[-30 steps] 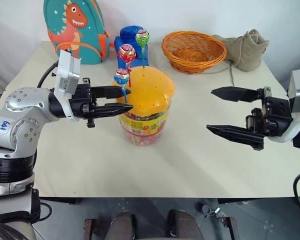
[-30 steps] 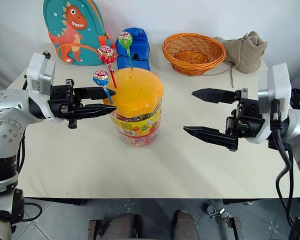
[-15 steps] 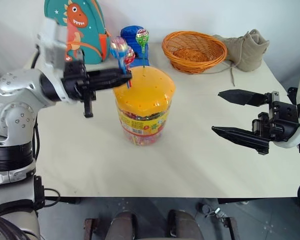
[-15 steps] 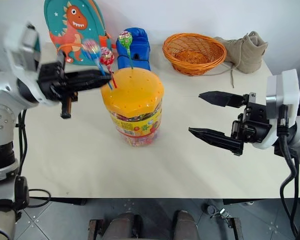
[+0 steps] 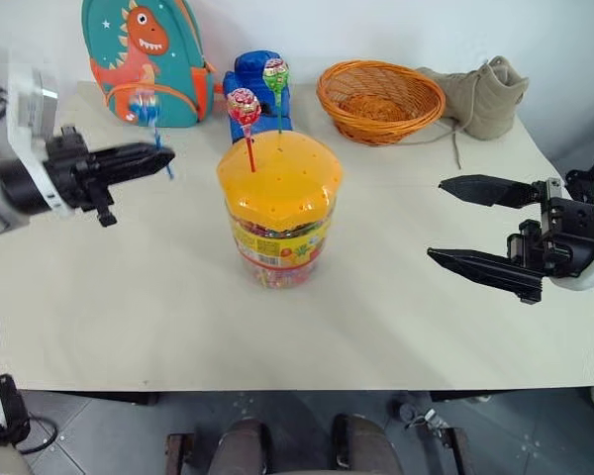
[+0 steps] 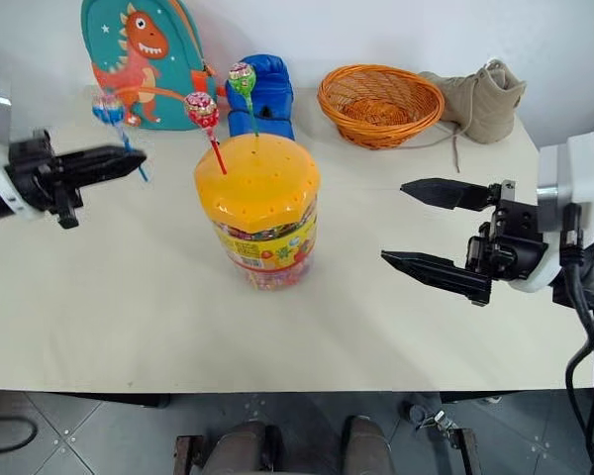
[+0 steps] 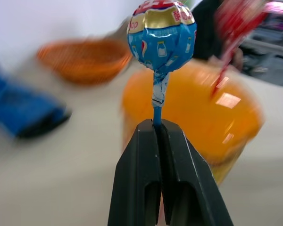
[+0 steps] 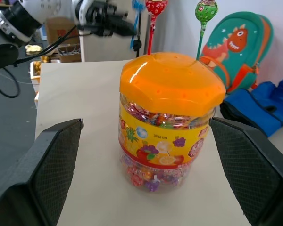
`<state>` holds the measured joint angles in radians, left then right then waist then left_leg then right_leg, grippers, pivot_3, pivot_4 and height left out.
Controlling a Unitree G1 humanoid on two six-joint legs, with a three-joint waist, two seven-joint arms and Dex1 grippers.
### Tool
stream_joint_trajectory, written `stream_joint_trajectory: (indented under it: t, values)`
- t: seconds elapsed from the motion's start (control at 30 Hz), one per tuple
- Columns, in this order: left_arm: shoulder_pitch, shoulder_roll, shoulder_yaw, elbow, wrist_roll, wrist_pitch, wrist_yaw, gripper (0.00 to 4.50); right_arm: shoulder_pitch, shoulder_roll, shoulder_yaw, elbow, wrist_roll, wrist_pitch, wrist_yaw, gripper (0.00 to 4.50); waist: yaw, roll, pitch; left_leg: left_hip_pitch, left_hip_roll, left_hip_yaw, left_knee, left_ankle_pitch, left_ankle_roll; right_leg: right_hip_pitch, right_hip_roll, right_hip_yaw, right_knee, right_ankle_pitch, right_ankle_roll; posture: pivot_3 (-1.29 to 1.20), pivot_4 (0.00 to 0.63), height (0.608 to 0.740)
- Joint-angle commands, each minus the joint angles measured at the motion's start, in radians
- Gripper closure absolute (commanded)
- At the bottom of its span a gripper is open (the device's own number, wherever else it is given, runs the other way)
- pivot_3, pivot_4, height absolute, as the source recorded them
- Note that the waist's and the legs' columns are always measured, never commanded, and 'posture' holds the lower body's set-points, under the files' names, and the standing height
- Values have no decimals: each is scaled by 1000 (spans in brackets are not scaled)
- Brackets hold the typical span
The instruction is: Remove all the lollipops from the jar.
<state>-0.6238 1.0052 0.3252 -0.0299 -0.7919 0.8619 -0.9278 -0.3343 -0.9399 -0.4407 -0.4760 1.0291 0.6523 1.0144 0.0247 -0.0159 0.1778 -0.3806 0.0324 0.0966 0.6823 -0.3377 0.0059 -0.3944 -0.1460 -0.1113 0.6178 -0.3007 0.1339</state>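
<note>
The jar (image 5: 278, 220) stands mid-table, a clear tub with a holed orange lid. A red-pink lollipop (image 5: 243, 103) and a green lollipop (image 5: 275, 72) stick upright in the lid. My left gripper (image 5: 164, 156) hovers left of the jar, apart from it, shut on the stick of the blue lollipop (image 7: 162, 35), whose head rises above the fingertips (image 7: 146, 136). My right gripper (image 5: 436, 219) hangs open right of the jar, pointing at it with nothing between its fingers. The jar (image 8: 169, 117) sits between the open fingers in the right wrist view.
At the table's back stand a teal dinosaur backpack (image 5: 145, 59), a blue glove (image 5: 251, 79), an orange wicker basket (image 5: 379, 99) and a beige boot (image 5: 487, 94). Bare tabletop (image 5: 129, 287) lies around the jar.
My left gripper closed on the blue lollipop's stick, pulled it out of the lid and carried it leftward away from the jar. The right gripper stayed put.
</note>
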Motion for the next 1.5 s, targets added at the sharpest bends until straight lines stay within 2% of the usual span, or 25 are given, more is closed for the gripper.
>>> stream_joint_trajectory:
  t: [0.03,0.17,0.33,0.57,0.67,0.9,1.07,1.17,1.33,1.5]
  values:
    - [86,32,14,20,60,-9,9,4475,-10,-14,-6,-4,0,-21,24,0,1,0,0,-1,0,-1,0,0,0,0,0,0,0,0,0,0,150,740]
    - [190,1,-4,81,117,-15,38,4475,60,-28,-9,-14,-33,-30,93,0,0,0,0,-1,0,0,0,0,0,-1,0,0,0,0,0,0,150,740]
    - [272,-11,-93,143,211,3,67,4475,188,-15,-33,-36,-80,-67,135,0,1,-1,0,-3,0,-1,0,0,0,-2,0,-1,-1,0,0,0,150,740]
    - [264,9,-172,171,290,8,53,4475,231,-19,-42,-53,-86,-85,124,0,-1,-1,0,-3,0,0,0,0,0,-3,0,-1,0,0,0,0,150,740]
    - [231,21,-194,174,311,47,59,3784,227,-19,-43,-49,-87,-86,117,0,-1,-1,0,-3,0,0,0,0,0,-3,0,-1,0,0,0,0,150,740]
    - [175,42,-159,133,288,109,37,1652,211,-23,-38,-38,-92,-88,105,0,0,-1,0,-3,0,0,0,0,0,-3,0,-1,0,0,0,0,150,740]
    - [164,114,-97,80,242,64,-86,71,185,-27,-34,-29,-89,-85,98,0,-1,-1,0,-4,0,0,0,0,0,-3,0,-1,0,0,0,0,150,740]
    - [79,113,-46,107,212,-13,-137,28,167,-36,-37,-12,-94,-84,101,0,-1,-1,0,-4,0,0,0,0,0,-4,0,-2,0,0,0,0,150,740]
    - [-99,-7,11,153,136,-145,-185,28,98,-35,-46,-11,-62,-73,65,0,3,-1,0,-5,-1,0,2,0,0,-3,-1,-2,1,0,0,0,150,740]
    - [-177,-69,-39,185,112,-267,-375,28,50,-48,-67,-41,-8,-47,26,0,-2,-1,0,-5,-1,0,2,0,0,-4,0,-3,1,0,0,0,150,740]
